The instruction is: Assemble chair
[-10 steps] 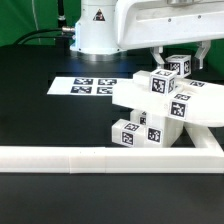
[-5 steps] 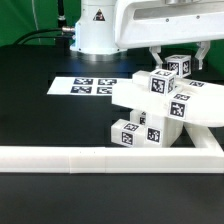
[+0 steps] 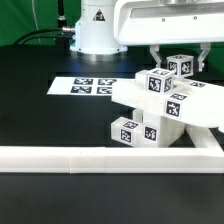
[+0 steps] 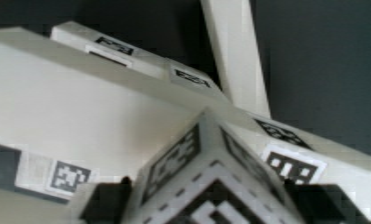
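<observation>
The white chair (image 3: 160,105) sits on the black worktop (image 3: 50,125), over on the exterior view's right. It is only partly built — a flat slab (image 3: 130,95) lies tilted, with chunky square posts (image 3: 128,131) poking out under it and a bar (image 3: 205,108) running off to the exterior view's right. Small black-and-white tags are stuck on the pieces. The lowest post rests close behind the long white border rail (image 3: 90,156), which lies across the front of the worktop.

The robot's arm comes down from above, and its fingers (image 3: 157,57) are around the top post (image 3: 179,65) of the chair. One dark finger shows on each side of that post, close to it. The fingers are squeezing it.

The marker board (image 3: 85,86) lies flat on the worktop, toward the exterior view's left of the chair and a bit farther back. The robot's white base (image 3: 95,30) stands behind it.

In the wrist view the slab (image 4: 93,105) is very close, and a tagged post (image 4: 217,175) points toward the camera — the picture is blurry there.
</observation>
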Motion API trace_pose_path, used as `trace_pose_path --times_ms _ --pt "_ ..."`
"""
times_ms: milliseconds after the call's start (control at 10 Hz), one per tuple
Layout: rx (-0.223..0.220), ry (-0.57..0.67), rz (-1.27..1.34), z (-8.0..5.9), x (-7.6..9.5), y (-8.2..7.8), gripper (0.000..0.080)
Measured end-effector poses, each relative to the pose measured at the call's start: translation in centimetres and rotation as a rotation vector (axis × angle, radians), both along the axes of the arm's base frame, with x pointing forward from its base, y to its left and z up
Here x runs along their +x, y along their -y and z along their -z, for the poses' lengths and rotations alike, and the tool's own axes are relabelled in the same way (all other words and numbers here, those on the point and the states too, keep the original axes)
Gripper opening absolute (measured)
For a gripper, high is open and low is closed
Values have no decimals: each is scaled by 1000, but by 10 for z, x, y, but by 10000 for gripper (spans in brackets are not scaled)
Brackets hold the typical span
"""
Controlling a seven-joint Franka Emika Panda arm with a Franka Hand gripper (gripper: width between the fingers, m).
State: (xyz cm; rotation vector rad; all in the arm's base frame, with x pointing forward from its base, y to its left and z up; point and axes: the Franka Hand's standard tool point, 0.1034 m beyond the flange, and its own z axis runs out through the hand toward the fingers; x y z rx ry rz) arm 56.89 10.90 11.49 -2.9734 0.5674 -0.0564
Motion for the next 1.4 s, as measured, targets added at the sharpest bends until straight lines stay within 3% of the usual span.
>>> trace_pose_path --times_ms 300,400,600,1300,1400 --pt "1 -4 34 0 0 0 407" --pt "0 -2 18 0 0 0 596" --pt "-6 5 -55 0 0 -1 634" --pt "-51 51 -500 -2 -3 -3 649" --pt "-55 57 -563 -2 -3 -2 526"
